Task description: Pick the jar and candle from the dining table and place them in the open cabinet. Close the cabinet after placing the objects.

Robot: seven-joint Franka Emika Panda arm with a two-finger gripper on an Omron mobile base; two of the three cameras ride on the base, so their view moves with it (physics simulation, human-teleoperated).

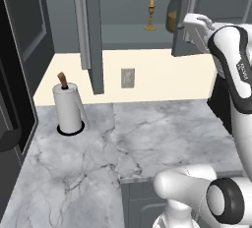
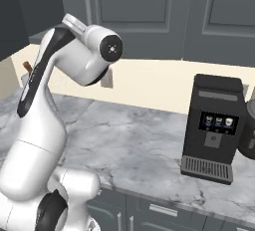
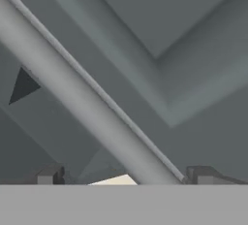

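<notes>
From the left base view, the thin pale-yellow candle on its small golden brass holder (image 1: 151,12) stands upright on the plain inner shelf of the dark grey-blue wall cabinet (image 1: 128,30). The clear glass jar with olive-brown filling (image 1: 172,16) sits on the same shelf, right of the candle, half hidden by the open right door. Below, a white paper-towel roll on a dark base (image 1: 68,108) stands on the grey-white marble-veined counter (image 1: 147,138), near a pale wall outlet (image 1: 128,78).

From the right base view, a black coffee machine with a lit panel (image 2: 212,128) stands on the counter, well apart from the arm.

In the hand view, the two-finger gripper (image 3: 126,175) is spread wide with nothing between its dark fingertips (image 3: 48,175), close against a panelled cabinet door and its pale edge.
</notes>
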